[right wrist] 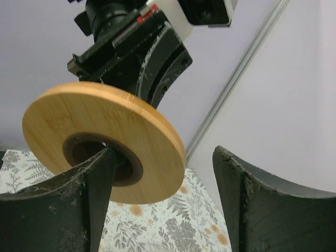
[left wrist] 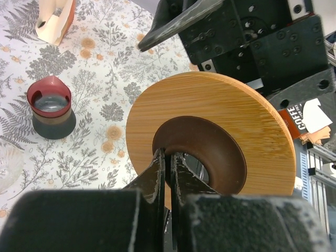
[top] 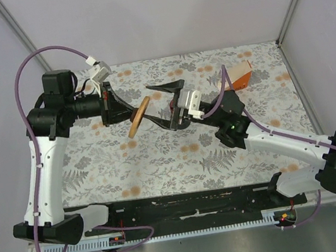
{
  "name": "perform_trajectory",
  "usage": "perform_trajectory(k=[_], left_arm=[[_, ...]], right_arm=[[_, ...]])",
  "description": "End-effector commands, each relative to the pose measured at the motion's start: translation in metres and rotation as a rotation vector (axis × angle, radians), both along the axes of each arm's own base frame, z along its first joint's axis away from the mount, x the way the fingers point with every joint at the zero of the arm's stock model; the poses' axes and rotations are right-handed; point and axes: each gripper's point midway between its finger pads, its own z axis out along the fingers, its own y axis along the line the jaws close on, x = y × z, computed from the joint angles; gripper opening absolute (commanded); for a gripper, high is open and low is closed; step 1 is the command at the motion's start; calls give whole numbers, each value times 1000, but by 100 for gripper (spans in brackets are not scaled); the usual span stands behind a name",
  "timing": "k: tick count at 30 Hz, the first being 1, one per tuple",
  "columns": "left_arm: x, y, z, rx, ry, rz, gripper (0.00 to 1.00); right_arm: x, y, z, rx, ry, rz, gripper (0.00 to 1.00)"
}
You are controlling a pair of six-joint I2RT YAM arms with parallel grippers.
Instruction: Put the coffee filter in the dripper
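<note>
The dripper (top: 138, 118) is a round bamboo disc with a brown funnel centre, held on edge above the table. My left gripper (left wrist: 169, 156) is shut on the wall of the funnel (left wrist: 210, 152), with one finger inside the hole. My right gripper (right wrist: 164, 157) stands open just right of the dripper (right wrist: 100, 131). The disc's rim lies between its fingers, and its left finger (right wrist: 89, 184) crosses in front of the centre hole. In the top view the right gripper (top: 163, 106) faces the disc. The coffee filter shows in the left wrist view.
An orange-and-white box (top: 240, 75) lies at the back right of the floral table (top: 160, 159). A dark grey red-rimmed cup (left wrist: 50, 107) stands on the cloth below the dripper. A brown packet printed COFFEE (left wrist: 304, 118) shows past the right arm.
</note>
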Motion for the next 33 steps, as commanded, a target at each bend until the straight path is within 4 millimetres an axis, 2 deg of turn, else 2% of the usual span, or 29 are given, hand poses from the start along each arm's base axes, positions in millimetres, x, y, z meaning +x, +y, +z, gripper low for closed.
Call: perform_trajectory(k=[1, 7, 9, 11, 16, 19, 23, 25, 28, 33], left_arm=[[-5, -3, 2, -25, 16, -27, 2], [-10, -4, 2, -32, 16, -42, 2], [-10, -5, 0, -34, 27, -48, 2], [-11, -5, -2, -36, 35, -52, 2], [-5, -6, -5, -31, 48, -34, 2], [5, -4, -7, -7, 35, 10, 5], [29, 5, -9, 44, 16, 145, 41], [44, 14, -8, 74, -9, 234, 50], [64, 31, -6, 126, -48, 379, 59], [95, 63, -15, 233, -100, 597, 63]], right_arm=[[-15, -3, 43, 91, -70, 35, 79], [-7, 8, 35, 69, -69, 22, 74], [-5, 9, 35, 69, -70, 18, 68], [-5, 10, 35, 67, -70, 16, 52], [9, 5, 30, 57, -39, -60, 0], [20, 2, 21, 28, 5, -119, 0], [46, -2, 0, -67, 140, -209, 0], [60, -5, -14, -121, 227, -226, 0], [82, -16, -37, -185, 368, -224, 0], [107, -38, -70, -270, 538, -248, 0]])
